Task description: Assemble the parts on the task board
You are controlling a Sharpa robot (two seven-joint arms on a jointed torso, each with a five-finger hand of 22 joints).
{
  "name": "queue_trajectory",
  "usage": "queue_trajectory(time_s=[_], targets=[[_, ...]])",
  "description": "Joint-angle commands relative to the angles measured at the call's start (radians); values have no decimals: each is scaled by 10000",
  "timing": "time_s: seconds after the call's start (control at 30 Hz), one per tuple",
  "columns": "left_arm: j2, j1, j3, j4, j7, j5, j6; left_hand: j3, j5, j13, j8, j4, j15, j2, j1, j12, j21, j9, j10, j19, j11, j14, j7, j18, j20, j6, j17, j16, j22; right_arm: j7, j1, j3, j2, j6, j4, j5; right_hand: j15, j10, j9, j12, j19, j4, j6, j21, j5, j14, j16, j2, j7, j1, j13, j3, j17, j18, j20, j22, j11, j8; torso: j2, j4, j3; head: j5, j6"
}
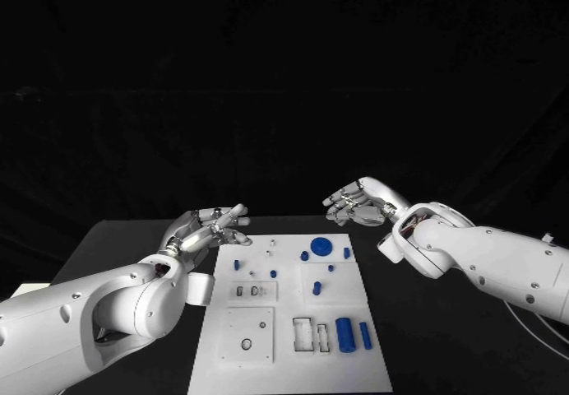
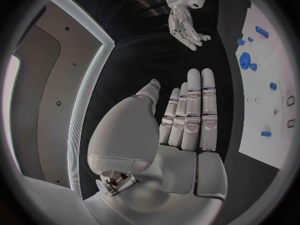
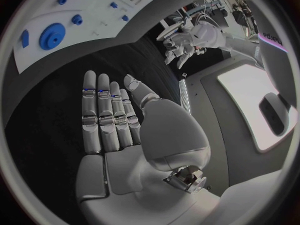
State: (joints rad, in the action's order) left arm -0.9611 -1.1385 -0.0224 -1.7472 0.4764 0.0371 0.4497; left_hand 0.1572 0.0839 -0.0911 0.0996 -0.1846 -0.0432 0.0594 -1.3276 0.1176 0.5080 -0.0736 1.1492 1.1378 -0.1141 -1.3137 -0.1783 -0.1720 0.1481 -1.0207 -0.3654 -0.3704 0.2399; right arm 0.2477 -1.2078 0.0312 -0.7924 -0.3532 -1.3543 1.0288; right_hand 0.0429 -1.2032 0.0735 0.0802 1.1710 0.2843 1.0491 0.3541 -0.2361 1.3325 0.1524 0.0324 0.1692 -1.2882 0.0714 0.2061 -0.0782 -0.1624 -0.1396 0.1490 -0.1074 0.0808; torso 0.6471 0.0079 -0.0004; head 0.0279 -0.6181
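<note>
The white task board point(image 1: 290, 346) lies in the middle of the black table. On it are blue parts: a round disc point(image 1: 321, 244) at the far end, small pegs point(image 1: 274, 273) around the middle, and two cylinders point(image 1: 345, 334) near the front right. My left hand point(image 1: 211, 227) hovers open beside the board's far left corner, holding nothing; the left wrist view shows its fingers point(image 2: 190, 112) straight and side by side. My right hand point(image 1: 358, 202) floats open above the far right corner, empty, its fingers point(image 3: 103, 115) stretched flat. The blue disc point(image 3: 52, 35) and the board point(image 2: 269, 85) appear in the wrist views.
Black table surface point(image 1: 451, 346) surrounds the board on both sides. The board has rectangular slots point(image 1: 305, 333) and square recessed plates point(image 1: 250, 333) near the front. A small white block point(image 1: 199, 289) at the board's left edge is part of my left arm.
</note>
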Motion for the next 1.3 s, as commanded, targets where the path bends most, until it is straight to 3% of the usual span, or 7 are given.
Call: queue_trajectory(time_s=[0.03,0.1,0.2,0.27,0.53,0.8,1.3], targets=[[-163,-84,25,-368,-133,20,-557,16,-43,-39,-99,85,16,11,93,-126,629,7,84,92,35,28,-27,-53,-69,-110,-647,-586,402,-1243,-156,19,45,824,-11,3103,-672,-802,25,-120,1801,-93,507,1972,-107,1875,3599,-335,-344,234,99,115,-1496,-231,831,1023,461,-125,439,131,-59,134,36],[-301,-134,39,-622,-158,32,-588,35,-40,-70,-169,128,35,2,136,-206,1114,4,111,10,55,182,-20,-54,-103,-149,-1151,-1041,729,-1598,-270,23,50,1005,-103,3883,-766,-744,8,-95,2268,-86,478,2736,-136,1885,7786,-385,-486,384,111,238,-5283,-164,866,1465,377,-165,606,180,-74,185,112],[-458,-194,65,-936,-177,99,-598,57,-35,-90,-249,172,17,-14,188,-315,1611,4,76,-148,15,408,-6,-75,-112,-159,-1632,-1453,1071,-2022,-390,41,58,1201,-263,4802,-722,-505,10,-164,2780,-101,490,5777,-111,1846,9467,-545,-337,614,102,369,-7258,346,840,5163,471,-152,802,243,-78,212,217],[-538,-235,81,-1126,-186,136,-611,62,-36,-108,-289,209,26,-6,225,-373,2037,4,64,-163,16,496,-7,-91,-112,-161,-1972,-1802,1345,-2280,-453,62,69,1337,-362,5318,-659,-314,4,-149,2876,-110,442,6876,-81,1756,9950,-650,-343,711,96,488,-7801,491,836,6441,439,-173,890,286,-76,229,207],[-758,-329,125,-1670,-204,193,-677,45,-43,-111,-334,289,29,20,312,-498,2859,16,-99,-349,-25,862,-24,-89,-68,-72,-2532,-2335,1884,-2837,-551,94,211,1591,-571,6549,-628,-40,33,-165,2651,-242,515,8014,-7,1613,10817,-847,-370,832,129,722,-8979,571,741,7672,393,-151,1188,434,-83,292,363],[-821,-397,139,-1766,-196,336,-684,32,-45,-48,-342,364,-146,14,354,-514,2715,33,-370,-1155,-146,1791,-108,-91,106,103,-2430,-1922,1850,-2929,-592,99,378,1861,-641,6945,-609,40,55,-174,2502,-356,613,8438,37,1590,11122,-922,-364,796,167,898,-9405,585,659,8089,364,-148,1347,474,-91,305,393],[-855,-411,141,-1751,-195,429,-652,20,-45,-7,-358,393,-208,18,380,-523,2594,46,-516,-1351,-208,1968,-171,-106,183,230,-2304,-1759,1760,-3018,-576,95,593,2519,-601,7413,-575,164,63,-178,2429,-430,650,8679,117,1600,11303,-968,-342,738,155,1027,-9667,596,609,8328,331,-144,1547,549,-131,341,397]])
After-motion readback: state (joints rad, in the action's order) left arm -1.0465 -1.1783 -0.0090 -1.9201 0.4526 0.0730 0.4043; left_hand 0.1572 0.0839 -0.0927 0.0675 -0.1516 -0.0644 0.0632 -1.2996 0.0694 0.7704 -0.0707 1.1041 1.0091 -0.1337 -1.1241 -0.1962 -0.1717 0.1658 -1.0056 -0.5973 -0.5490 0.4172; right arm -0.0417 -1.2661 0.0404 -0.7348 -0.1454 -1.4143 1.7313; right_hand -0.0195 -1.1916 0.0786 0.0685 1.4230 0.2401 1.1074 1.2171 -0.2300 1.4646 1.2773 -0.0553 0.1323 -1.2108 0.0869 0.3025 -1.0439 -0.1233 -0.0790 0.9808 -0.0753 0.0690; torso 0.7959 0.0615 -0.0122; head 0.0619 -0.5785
